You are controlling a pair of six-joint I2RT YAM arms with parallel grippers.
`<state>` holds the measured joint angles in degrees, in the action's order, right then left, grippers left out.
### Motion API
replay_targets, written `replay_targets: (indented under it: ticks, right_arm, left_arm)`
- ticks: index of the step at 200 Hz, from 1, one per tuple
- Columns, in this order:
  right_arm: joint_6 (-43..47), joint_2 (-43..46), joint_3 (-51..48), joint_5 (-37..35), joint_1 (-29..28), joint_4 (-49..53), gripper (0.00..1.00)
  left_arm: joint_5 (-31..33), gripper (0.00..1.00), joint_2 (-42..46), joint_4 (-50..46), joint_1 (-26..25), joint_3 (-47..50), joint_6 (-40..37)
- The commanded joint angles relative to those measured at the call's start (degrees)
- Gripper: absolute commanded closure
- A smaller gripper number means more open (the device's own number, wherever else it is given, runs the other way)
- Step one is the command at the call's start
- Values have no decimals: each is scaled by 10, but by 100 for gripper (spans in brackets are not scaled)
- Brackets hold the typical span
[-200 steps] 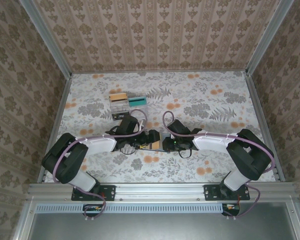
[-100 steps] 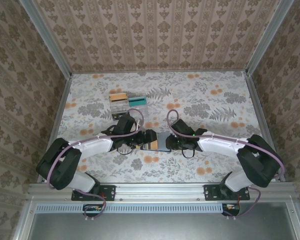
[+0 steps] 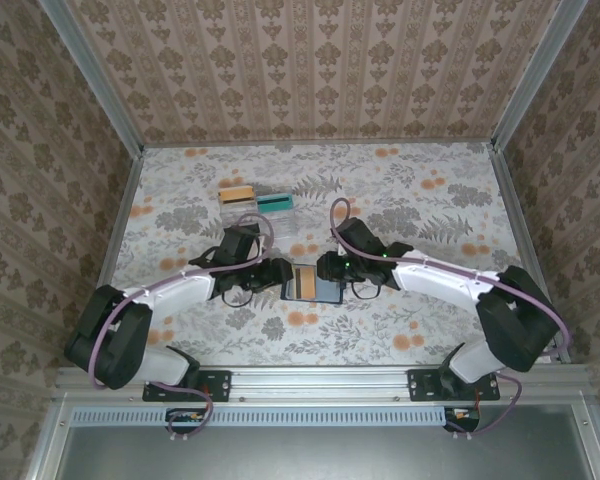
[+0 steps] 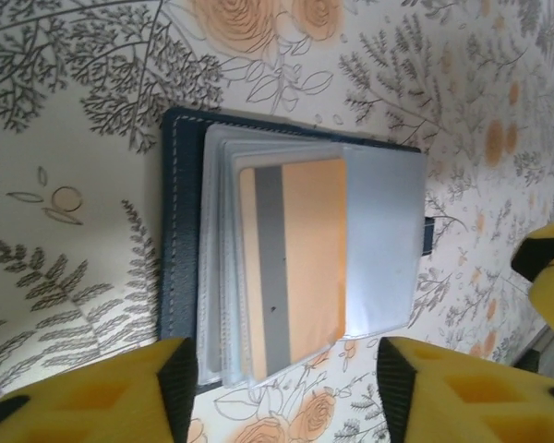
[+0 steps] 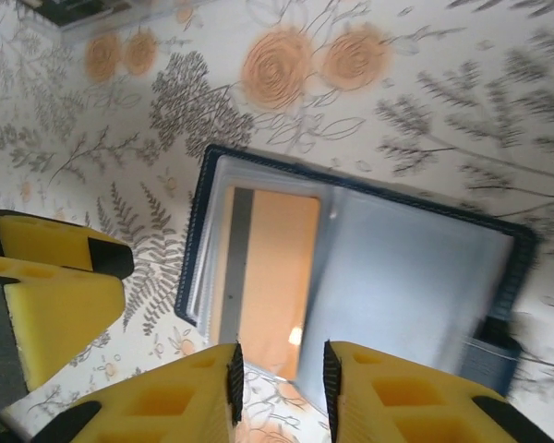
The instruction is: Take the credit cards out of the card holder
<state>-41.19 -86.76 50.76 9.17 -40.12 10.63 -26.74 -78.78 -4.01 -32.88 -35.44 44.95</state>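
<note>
Slippage is my main worry. The card holder lies open and flat on the floral table, between my two grippers. A tan card with a grey stripe sits inside its top see-through pocket.

My left gripper hovers over the near edge of the holder with its yellow fingers wide apart and nothing between them. My right gripper hangs over the opposite edge with its fingers only a narrow gap apart, also empty, just above the card's end.

Nothing pins the holder down, so a pull on the card would likely drag the whole case across the table instead of sliding the card free.

The pocket film covers most of the card, and several more sleeves are stacked beneath it. A pinch from either side could catch the film with the card, or lift the whole stack of sleeves.

The card is thin and smooth, so my foam pads may slip off its edge if I grip too shallowly.

My two grippers are also close to each other, and one yellow tip already shows at the edge of the other's view. A careless reach could knock them together.

The clear compartment tray stands well apart toward the far side, and a loosely held card could drop on the way there.
</note>
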Motion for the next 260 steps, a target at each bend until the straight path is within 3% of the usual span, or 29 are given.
replay_targets:
  ticks: [1, 11, 23, 154, 231, 260]
  right_arm:
    - [-19, -42, 20, 63, 2, -29, 72]
    - [-22, -57, 24, 71, 2, -36, 73]
    - [-27, -72, 26, 76, 4, -42, 74]
    - [-66, -148, -2, 137, 36, -112, 78]
    - [-70, -156, -6, 128, 36, -100, 78]
    - [-80, -166, -14, 150, 36, -125, 83]
  left_arm:
    - [4, 76, -9, -30, 1, -17, -27]
    - [-2, 84, -19, -26, 1, -21, -27]
    - [-8, 86, -30, -20, -1, -25, -27]
    - [-7, 82, -118, -21, -26, -57, -32]
    - [5, 83, -128, -43, -28, -64, -36]
    - [3, 84, -134, -43, -29, -65, -36]
